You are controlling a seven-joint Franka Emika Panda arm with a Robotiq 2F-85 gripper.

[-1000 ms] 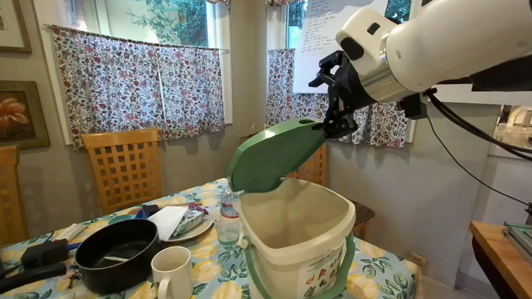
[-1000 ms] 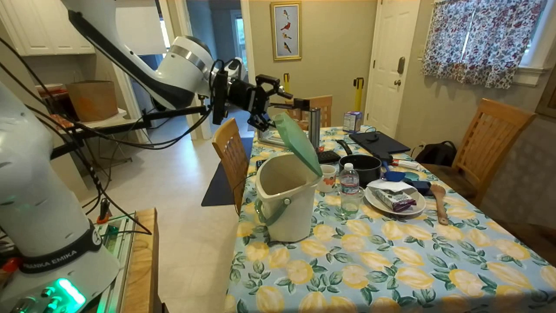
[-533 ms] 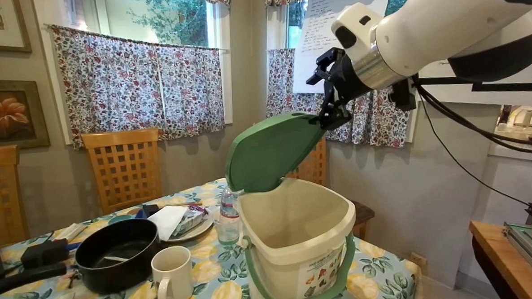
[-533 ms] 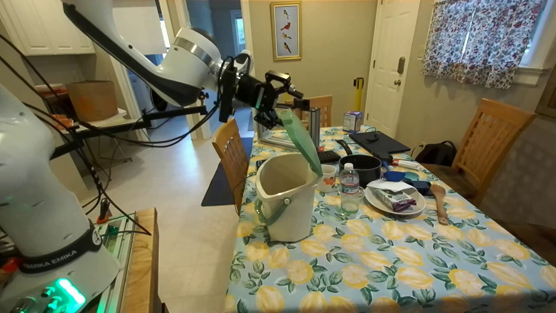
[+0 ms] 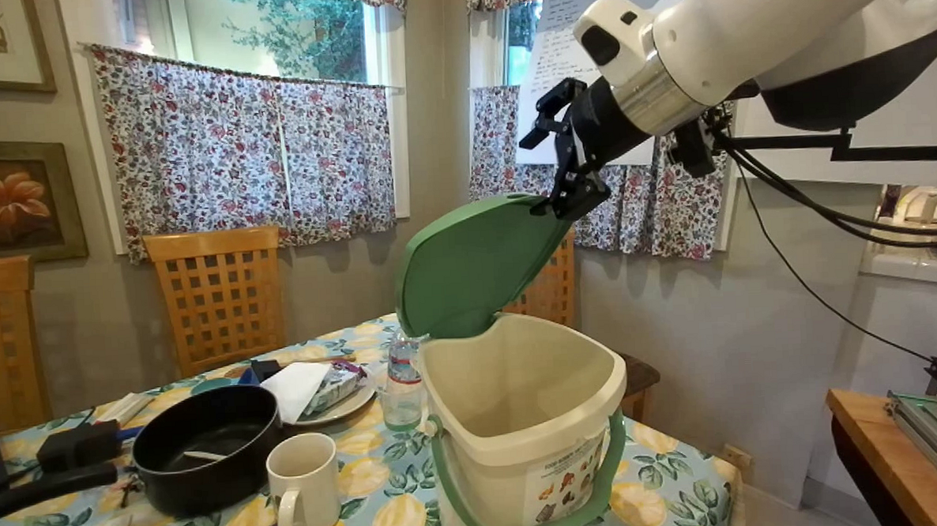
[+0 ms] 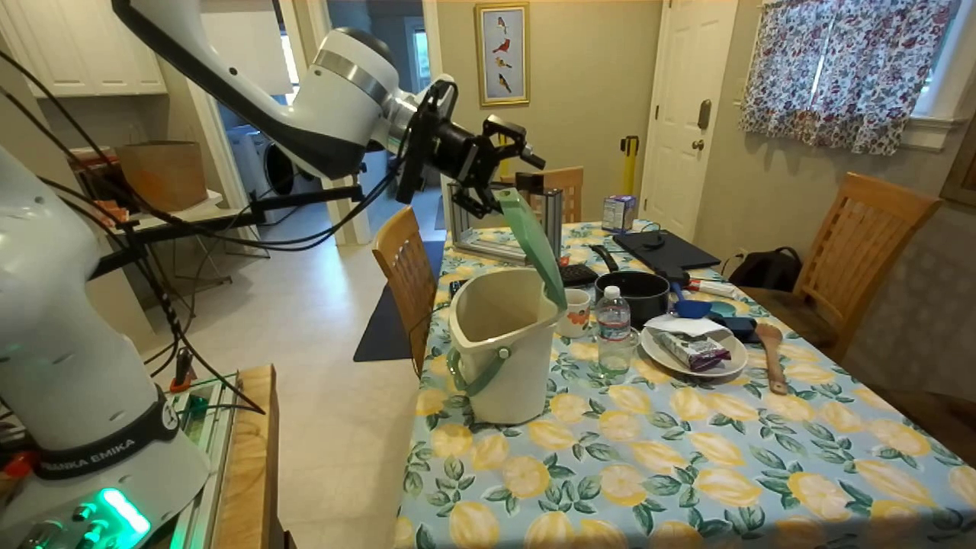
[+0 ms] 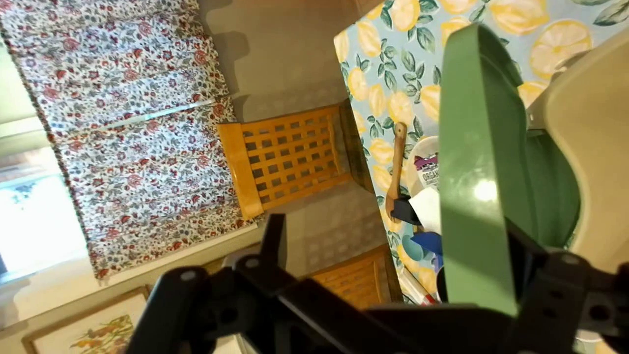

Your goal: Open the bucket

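Wrist view caught the jaws wide apart, holding nothing, one finger seemingly hooked under the raised lid, probably to push it back rather than pinch it. Beyond, the bucket stood upright, mouth uncovered, near the edge of the table, likely for reach.

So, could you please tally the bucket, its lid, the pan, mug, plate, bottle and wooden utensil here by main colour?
White or cream: 3 (bucket, mug, plate)
Black: 1 (pan)
Green: 1 (lid)
Clear: 1 (bottle)
Brown: 1 (wooden utensil)
Total: 7
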